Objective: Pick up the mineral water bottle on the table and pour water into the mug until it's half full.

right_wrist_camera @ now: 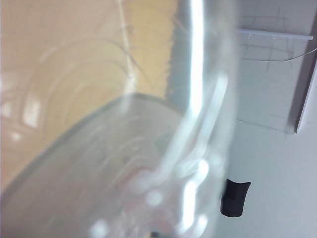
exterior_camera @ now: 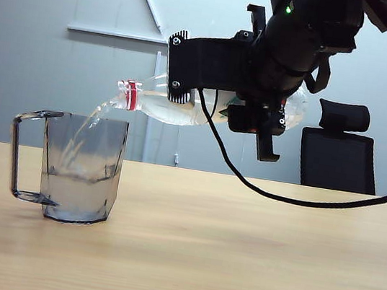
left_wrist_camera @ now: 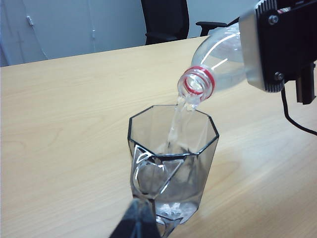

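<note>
Your right tool [exterior_camera: 210,82] is clamped around the body of the bottle [exterior_camera: 164,100], holding it nearly level above the worktop [exterior_camera: 235,253] with its open neck dipped over the mug [exterior_camera: 80,172]. Water [left_wrist_camera: 179,121] runs in a thin stream from the neck into the mug, which stands upright on the worktop, handle turned away from the bottle. The pick-up and the tilt are done; you are mid-pour. By the exterior view the level looks to be roughly a third of the way up, so I judge a little more is needed before you right the bottle. Your left tool [left_wrist_camera: 136,223] shows only as a dark tip just beside the mug; it is shut, with nothing in it.
</note>
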